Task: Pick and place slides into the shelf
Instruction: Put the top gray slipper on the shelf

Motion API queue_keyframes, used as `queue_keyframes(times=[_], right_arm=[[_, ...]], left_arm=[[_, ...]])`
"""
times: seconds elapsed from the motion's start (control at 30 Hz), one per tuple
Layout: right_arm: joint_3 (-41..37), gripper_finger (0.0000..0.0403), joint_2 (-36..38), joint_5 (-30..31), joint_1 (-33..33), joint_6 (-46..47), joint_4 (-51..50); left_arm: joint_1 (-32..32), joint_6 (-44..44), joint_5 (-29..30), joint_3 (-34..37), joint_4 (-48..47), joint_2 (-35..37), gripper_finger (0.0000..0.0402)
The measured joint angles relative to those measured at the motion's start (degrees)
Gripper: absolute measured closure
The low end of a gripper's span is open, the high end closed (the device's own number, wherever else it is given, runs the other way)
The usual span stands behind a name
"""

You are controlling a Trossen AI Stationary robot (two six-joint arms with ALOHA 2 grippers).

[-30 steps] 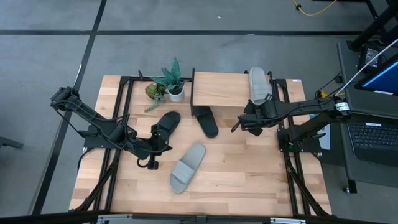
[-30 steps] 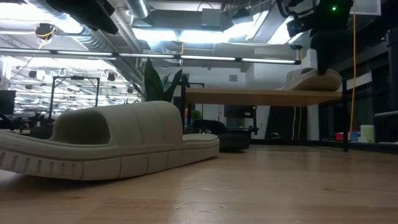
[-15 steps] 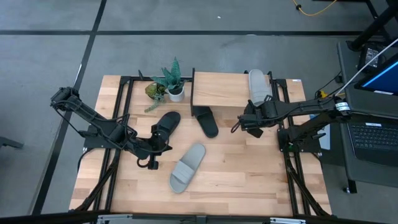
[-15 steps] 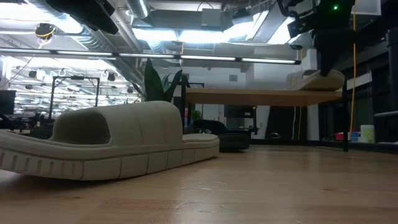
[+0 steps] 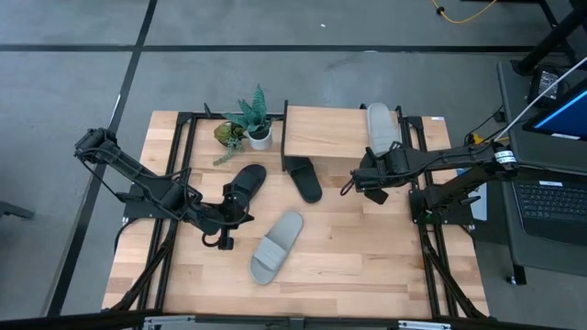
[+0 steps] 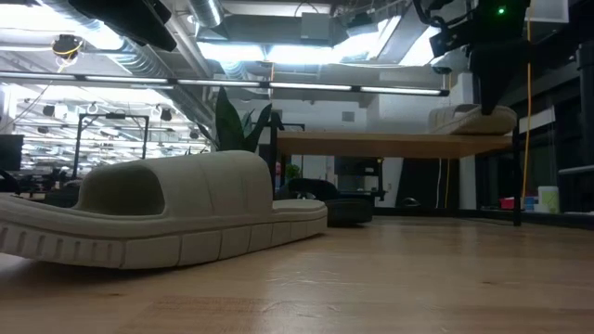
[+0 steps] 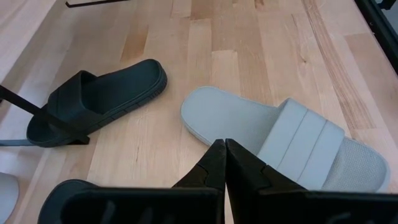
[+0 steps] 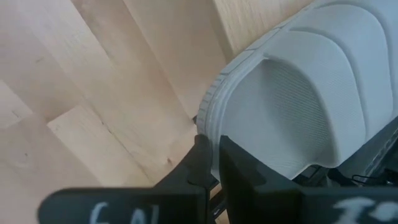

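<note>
One light grey slide (image 5: 379,126) lies on the shelf's wood top (image 5: 326,133), along its right edge, with its near end hanging over the edge. My right gripper (image 8: 211,152) is shut at that near end. A second grey slide (image 5: 277,246) lies flat on the table. One black slide (image 5: 305,179) sits with its far end under the shelf's near edge. The other black slide (image 5: 246,183) lies beside my left arm. My left gripper (image 7: 222,152) is shut, hovering between that slide and the grey one on the table. My right gripper meets the shelf-top grey slide at the sole's rim (image 8: 208,115) on its near, strap end. The shut fingertips (image 8: 200,149) stand against it, coming from the table's near side. The slide lies flat on the shelf top.
A small potted plant (image 5: 252,119) stands left of the shelf at the table's far edge. The shelf's black frame legs (image 7: 37,109) stand around the black slide under it. A laptop (image 5: 550,197) sits off the table's right side. Bare wood lies along the near edge.
My right gripper has edged toward the near edge, and the grey slide on the shelf has slid a little the same way. My left arm has kept still.
</note>
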State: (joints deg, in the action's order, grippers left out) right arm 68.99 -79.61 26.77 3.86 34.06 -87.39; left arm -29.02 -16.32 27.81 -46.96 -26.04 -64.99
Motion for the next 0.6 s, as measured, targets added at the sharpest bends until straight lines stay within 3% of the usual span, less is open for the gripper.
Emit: queue_keyframes(times=[0.6], right_arm=[[0.09, 0.0386, 0.00, -1.04, 0.01, -0.09, 0.18]], left_arm=[[0.00, 0.02, 0.00, 0.00, 0.00, -0.02, 0.0401]])
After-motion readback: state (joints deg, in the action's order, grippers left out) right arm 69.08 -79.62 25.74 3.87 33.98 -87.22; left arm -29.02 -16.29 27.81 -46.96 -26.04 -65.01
